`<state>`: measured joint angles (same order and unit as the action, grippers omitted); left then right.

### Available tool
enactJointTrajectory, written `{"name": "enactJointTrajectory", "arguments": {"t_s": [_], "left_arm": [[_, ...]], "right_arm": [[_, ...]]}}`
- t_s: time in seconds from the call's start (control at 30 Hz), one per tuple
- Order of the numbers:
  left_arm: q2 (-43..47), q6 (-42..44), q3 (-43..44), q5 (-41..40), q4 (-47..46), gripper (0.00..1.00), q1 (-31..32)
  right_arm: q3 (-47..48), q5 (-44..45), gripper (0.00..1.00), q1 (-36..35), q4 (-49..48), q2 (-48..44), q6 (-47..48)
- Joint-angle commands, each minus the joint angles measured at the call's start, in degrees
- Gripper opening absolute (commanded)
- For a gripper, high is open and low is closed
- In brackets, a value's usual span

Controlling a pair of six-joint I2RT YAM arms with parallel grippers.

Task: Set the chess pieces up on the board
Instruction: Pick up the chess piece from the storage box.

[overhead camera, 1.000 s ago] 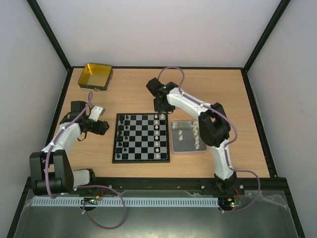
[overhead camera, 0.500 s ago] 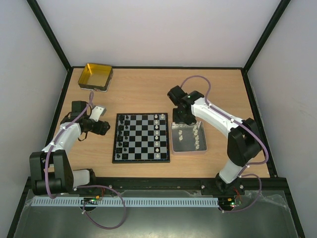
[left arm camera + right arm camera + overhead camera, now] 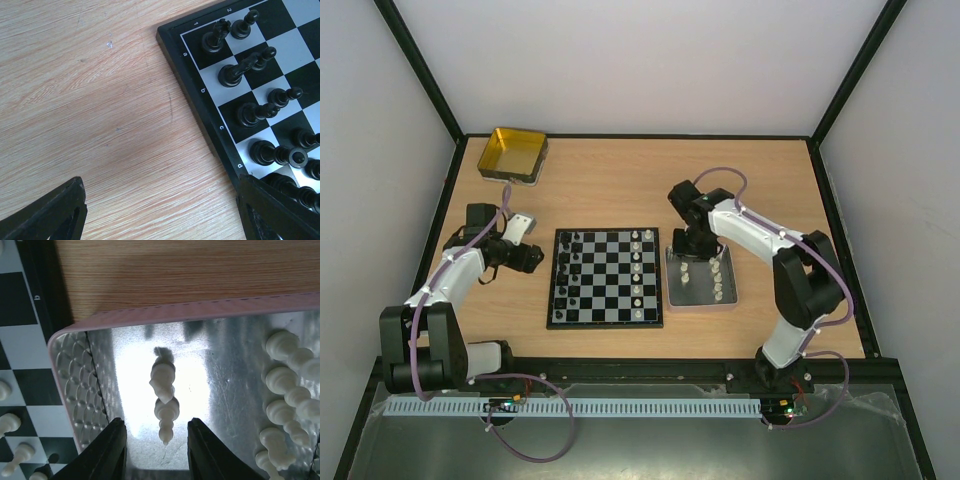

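Reaching into the tray for a white piece

Top view: the board (image 3: 605, 278) lies mid-frame on the table (image 3: 620, 180). Black pieces (image 3: 570, 270) fill its left columns, and white pieces (image 3: 640, 268) stand along its right side with gaps. Just right of it, the tray (image 3: 695, 292) holds more white ones. The right hand (image 3: 688, 247) hangs over the tray's upper-left corner. The left hand (image 3: 525, 258) sits left of the board.

Left wrist view: the left hand (image 3: 160, 185) has its fingers (image 3: 50, 215) spread wide, with only bare table between them. The board's corner and black pieces sit at upper right.

Right wrist view: the right hand (image 3: 156, 440) has its fingers parted a little, one on either side of the lower end of one white piece (image 3: 162, 382) in the tray. They do not touch it, and the hand holds nothing. More pieces crowd the right edge.

Risk, as I judge it: the gap is narrow and the piece is slim on slick metal. An off-centre close could flick it away or pinch only its tip. Lowering it among the standing pieces on the board could then topple its neighbours.
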<state>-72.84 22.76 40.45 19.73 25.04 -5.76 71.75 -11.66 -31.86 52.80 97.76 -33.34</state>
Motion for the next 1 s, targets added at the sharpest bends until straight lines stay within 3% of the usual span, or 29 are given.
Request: {"name": "enactJointTrajectory", "arguments": {"t_s": [0.0, 0.63, 0.97], "left_arm": [[0.91, 0.53, 0.41, 0.99, 0.89, 0.82, 0.13], [1.12, 0.26, 0.17, 0.82, 0.65, 0.82, 0.13], [1.28, 0.22, 0.15, 0.62, 0.63, 0.82, 0.13]], "right_arm": [[1.98, 0.95, 0.33, 0.43, 0.55, 2.49, 1.83], [3.28, 2.98, 0.32, 0.57, 0.47, 8.46, 2.22], [3.53, 2.52, 0.26, 0.56, 0.21, 9.17, 2.36]]}}
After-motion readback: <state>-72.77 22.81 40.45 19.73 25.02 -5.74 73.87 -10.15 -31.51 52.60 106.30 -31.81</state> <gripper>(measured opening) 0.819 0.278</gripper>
